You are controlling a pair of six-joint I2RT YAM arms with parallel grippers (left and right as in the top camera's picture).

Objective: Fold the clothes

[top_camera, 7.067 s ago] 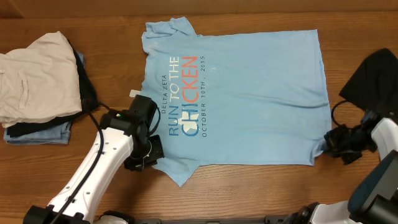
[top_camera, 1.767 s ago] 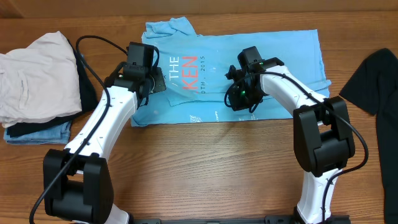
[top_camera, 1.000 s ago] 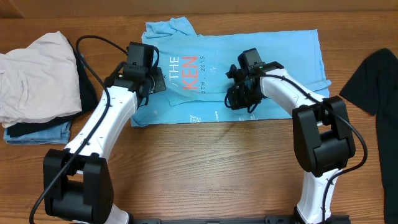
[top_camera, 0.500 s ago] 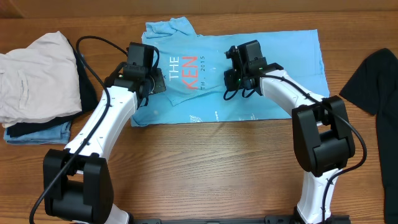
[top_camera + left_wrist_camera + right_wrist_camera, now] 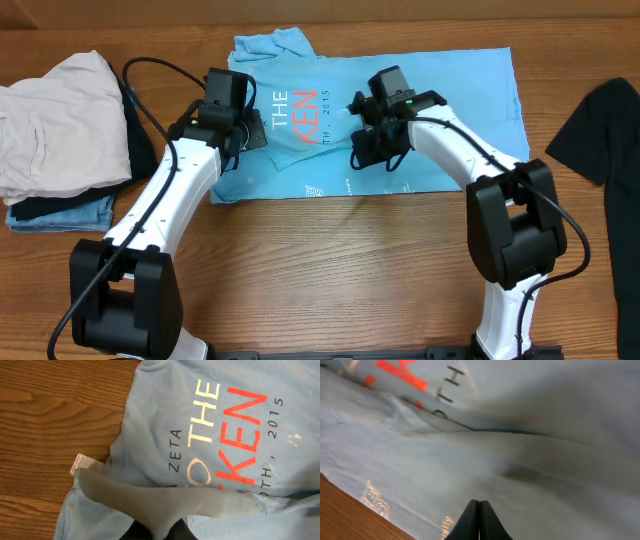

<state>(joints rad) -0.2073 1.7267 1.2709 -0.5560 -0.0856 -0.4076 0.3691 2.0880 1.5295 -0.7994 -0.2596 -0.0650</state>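
The sky-blue T-shirt [image 5: 450, 90] lies at the far middle of the wooden tabletop [image 5: 330, 270], doubled over lengthwise so that only part of its white and red lettering [image 5: 300, 115] shows. One sleeve sticks out at the far left corner. Its near edge runs straight from side to side, with a broad strip of bare wood between it and the arm bases. To the left, apart from the shirt's edge, a cream garment [image 5: 55, 120] sits heaped on darker and blue cloth [image 5: 60, 212]. A black garment [image 5: 600, 125] lies close beside the shirt at the right edge. The left tool [image 5: 245, 135] is at the shirt's left end, closed on a bunched ridge of the fabric. In its wrist view that ridge runs from a small white tag [image 5: 80, 462] down into the dark fingers at the bottom of the frame. The right tool [image 5: 362, 152] hangs over the middle of the shirt, beside the lettering. Its wrist view shows the two fingertips pressed together with no gap and the blue cloth blurred beneath. It pinches no cloth.
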